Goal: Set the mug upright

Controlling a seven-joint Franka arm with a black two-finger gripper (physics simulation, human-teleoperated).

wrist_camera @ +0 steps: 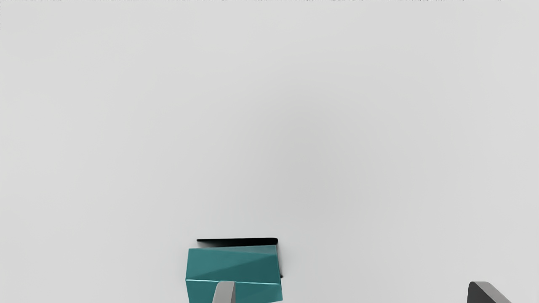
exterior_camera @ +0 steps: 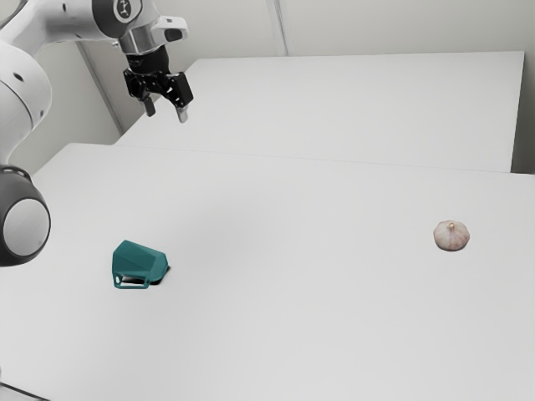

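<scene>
Teal mug (wrist_camera: 236, 265) on pale table (wrist_camera: 337, 126), partly behind one gripper (wrist_camera: 351, 290) fingertip.

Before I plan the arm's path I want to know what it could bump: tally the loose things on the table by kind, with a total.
Mug, teal, lying on its side: 1
Garlic bulb, pale: 1
Total: 2

At eleven o'clock in the exterior view, a small round black-and-white emblem (exterior_camera: 124, 8) is marking the white jointed arm (exterior_camera: 63, 21); no lettering is showing legibly.
</scene>
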